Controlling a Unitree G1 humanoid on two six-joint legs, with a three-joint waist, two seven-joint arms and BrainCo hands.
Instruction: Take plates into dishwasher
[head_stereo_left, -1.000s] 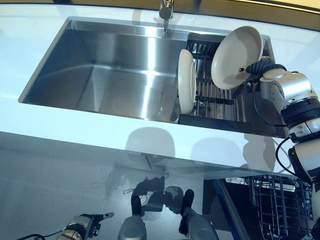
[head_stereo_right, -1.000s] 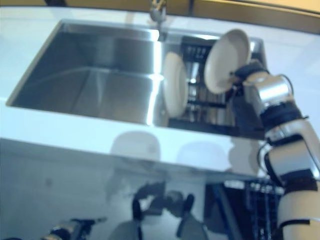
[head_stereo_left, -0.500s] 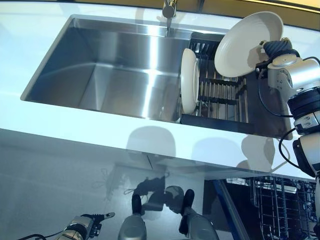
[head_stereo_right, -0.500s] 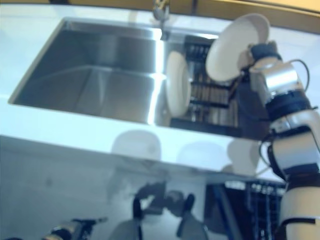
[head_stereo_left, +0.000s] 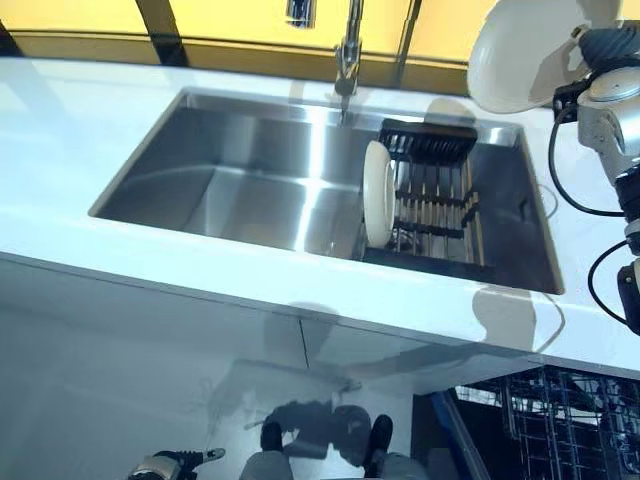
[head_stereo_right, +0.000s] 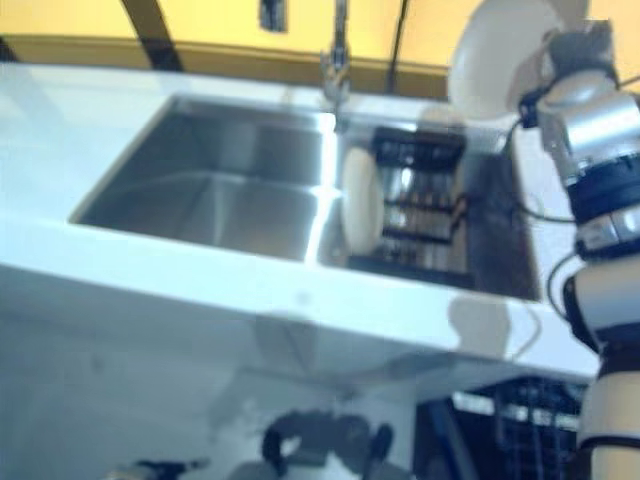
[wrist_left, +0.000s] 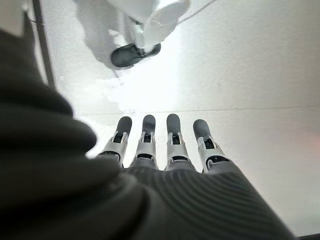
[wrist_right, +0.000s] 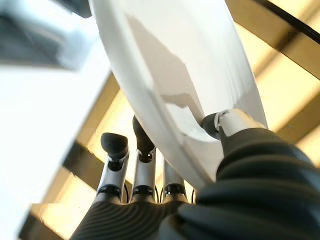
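Left eye view: the right hand (head_stereo_left: 605, 45) holds a white plate (head_stereo_left: 522, 55) high at the upper right, above the far right corner of the sink (head_stereo_left: 250, 180). A second plate (head_stereo_left: 377, 193) stands on edge in the black dish rack (head_stereo_left: 435, 195) inside the sink. Since half a second ago the whole picture has shifted, so the camera has moved; even so, the held plate now sits well clear of the rack, higher against the yellow wall. The dishwasher rack (head_stereo_left: 560, 420) shows below the white desk (head_stereo_left: 300, 290) at lower right. The left hand (head_stereo_left: 165, 467) hangs low by the floor, as before.

Right eye view: same scene, the plate at the top right.

Left wrist view: the left hand's fingers (wrist_left: 175, 137) are straight and apart, holding nothing, over pale floor.

Right wrist view: the right hand's thumb and fingers (wrist_right: 142, 150) are clamped on the plate's rim.
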